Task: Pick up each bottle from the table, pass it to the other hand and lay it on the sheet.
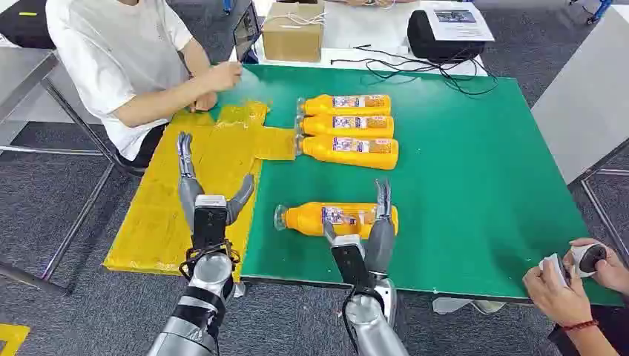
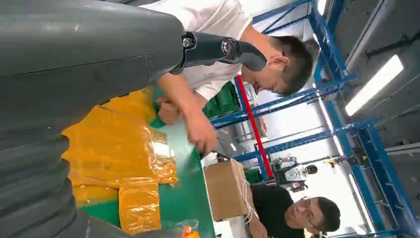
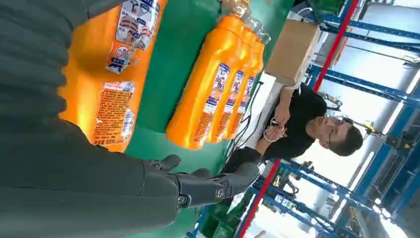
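Head view: right robot hand [image 1: 363,236] hovers open above the orange plastic bottle [image 1: 337,219] lying on the green table [image 1: 475,185], just right of the yellow crinkled sheet [image 1: 185,200]; left robot hand [image 1: 208,196] hovers spread wide above that sheet.

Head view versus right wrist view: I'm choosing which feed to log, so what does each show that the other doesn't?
Of the two, only the head view shows the left robot hand open over the yellow sheet, and a person's hands at the table's near corner. Of the two, only the right wrist view shows the blue racking behind the table. Both show the right robot hand at the lone bottle, the row of three bottles, the cardboard box and the green table.
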